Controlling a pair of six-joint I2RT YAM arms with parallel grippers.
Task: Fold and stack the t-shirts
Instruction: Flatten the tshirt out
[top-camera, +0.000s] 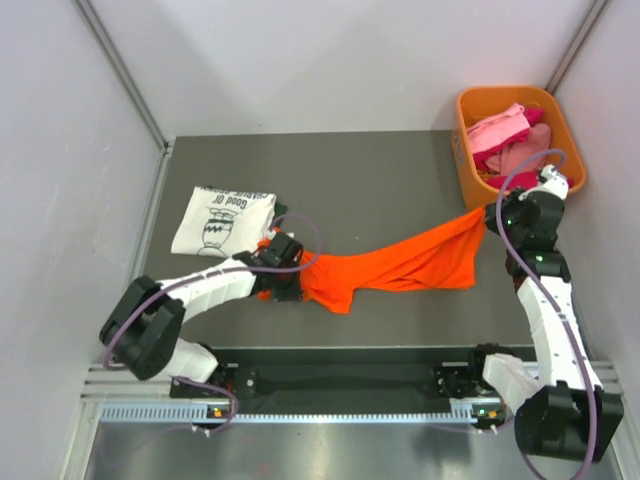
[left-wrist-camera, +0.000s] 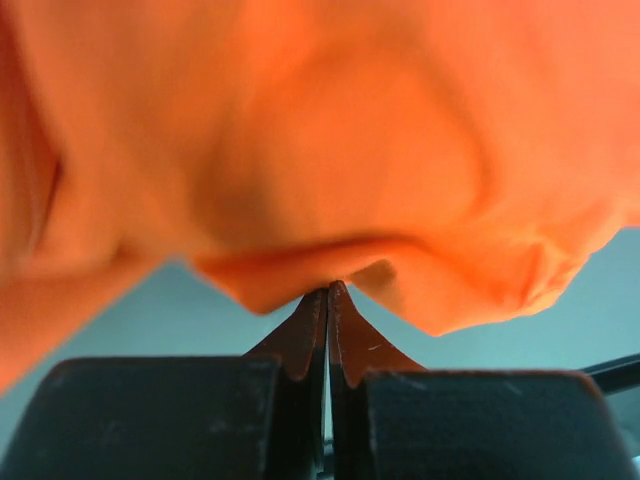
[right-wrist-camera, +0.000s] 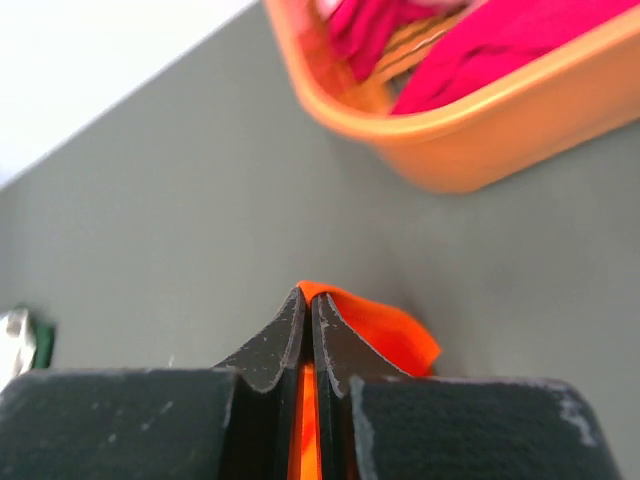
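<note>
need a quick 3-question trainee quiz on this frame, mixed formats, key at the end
1. True or false: the left fingers and the right fingers are both shut on the orange t-shirt, which is stretched between them.
2. On the table, the white printed t-shirt is: A) spread open in the middle; B) folded, on the left side; C) crumpled under the orange one.
3. Fill in: the pink tees sit in an orange ____ at the far right corner.

Key: 1 true; 2 B; 3 bin.
</note>
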